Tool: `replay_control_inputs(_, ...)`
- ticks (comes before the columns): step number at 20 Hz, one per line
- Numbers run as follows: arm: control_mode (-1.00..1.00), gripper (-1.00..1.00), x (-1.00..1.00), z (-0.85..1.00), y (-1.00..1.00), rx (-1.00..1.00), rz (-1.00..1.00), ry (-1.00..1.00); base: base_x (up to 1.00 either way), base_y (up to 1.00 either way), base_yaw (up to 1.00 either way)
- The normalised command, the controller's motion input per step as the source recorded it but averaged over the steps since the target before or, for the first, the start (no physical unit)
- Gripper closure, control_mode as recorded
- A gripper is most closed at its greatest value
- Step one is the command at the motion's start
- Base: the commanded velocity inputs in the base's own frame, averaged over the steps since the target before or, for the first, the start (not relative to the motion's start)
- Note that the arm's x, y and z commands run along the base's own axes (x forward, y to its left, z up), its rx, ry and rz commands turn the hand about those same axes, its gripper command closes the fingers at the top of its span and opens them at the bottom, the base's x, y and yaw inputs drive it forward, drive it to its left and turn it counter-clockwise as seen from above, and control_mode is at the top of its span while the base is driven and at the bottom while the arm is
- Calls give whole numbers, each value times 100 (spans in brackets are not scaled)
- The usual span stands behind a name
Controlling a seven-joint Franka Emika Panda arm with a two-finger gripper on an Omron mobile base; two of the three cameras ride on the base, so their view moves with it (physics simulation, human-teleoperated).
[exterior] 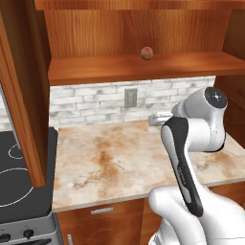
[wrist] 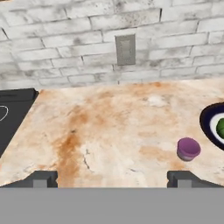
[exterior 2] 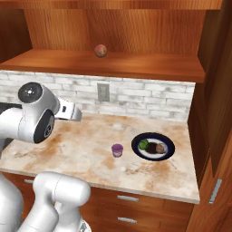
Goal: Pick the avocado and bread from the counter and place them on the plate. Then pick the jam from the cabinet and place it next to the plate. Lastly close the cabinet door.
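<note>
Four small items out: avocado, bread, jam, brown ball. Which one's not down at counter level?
The reddish-brown ball: it sits up on the cabinet shelf. The avocado and bread are on the plate; the jam stands beside it.

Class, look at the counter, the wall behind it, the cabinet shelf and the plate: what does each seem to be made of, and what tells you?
Counter: looks like polished stone, beige with rust marbling.
Wall: whitewashed brick, shown by the staggered mortar lines.
Shelf: reddish-brown wood, with a streaky grain and slight sheen.
Plate: probably glazed ceramic, with a dark smooth rim and white inner ring, though the look leaves that open.
</note>
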Motion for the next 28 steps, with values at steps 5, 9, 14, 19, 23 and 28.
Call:
replay_control_inputs(5, -100, -100, -63, 41, 51, 0, 13, 3, 0, 0, 0)
replay_control_inputs(9, -100, -100, -65, 20, 40, 0, 12, -9, 0, 0, 0)
replay_control_inputs(14, -100, -100, -54, 34, 46, 0, 9, -17, 0, 0, 0)
replay_control_inputs(19, -100, -100, -49, 31, 46, 0, 9, -22, 0, 0, 0)
replay_control_inputs(23, -100, -100, -52, 23, 26, -2, 5, -38, 0, 0, 0)
replay_control_inputs(28, -100, -100, -23, 3, 1, -1, 1, -20, 0, 0, 0)
